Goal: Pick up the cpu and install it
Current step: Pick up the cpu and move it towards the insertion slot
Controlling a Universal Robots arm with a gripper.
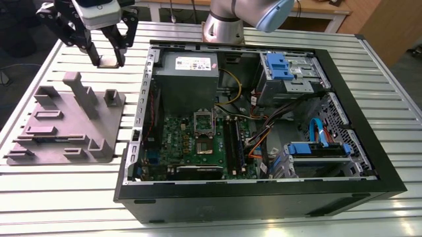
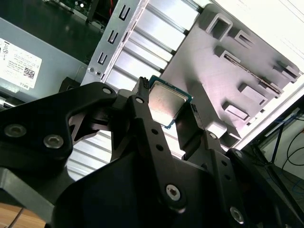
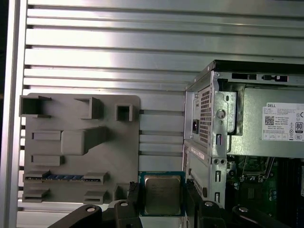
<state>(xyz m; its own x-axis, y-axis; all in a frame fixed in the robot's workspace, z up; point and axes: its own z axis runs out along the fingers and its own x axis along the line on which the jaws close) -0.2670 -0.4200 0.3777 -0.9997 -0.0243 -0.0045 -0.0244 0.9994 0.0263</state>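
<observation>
The gripper (image 1: 108,60) hangs over the slatted table (image 1: 66,197) beside the open computer case (image 1: 264,200) in the exterior view, pinches the cpu (image 2: 167,105) by its edges in the second wrist view, and in the first wrist view holds it aloft near the fixture plate (image 3: 80,142).

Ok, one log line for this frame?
gripper: shut on cpu | where: raised between fixture plate and computer case | install: not done
</observation>
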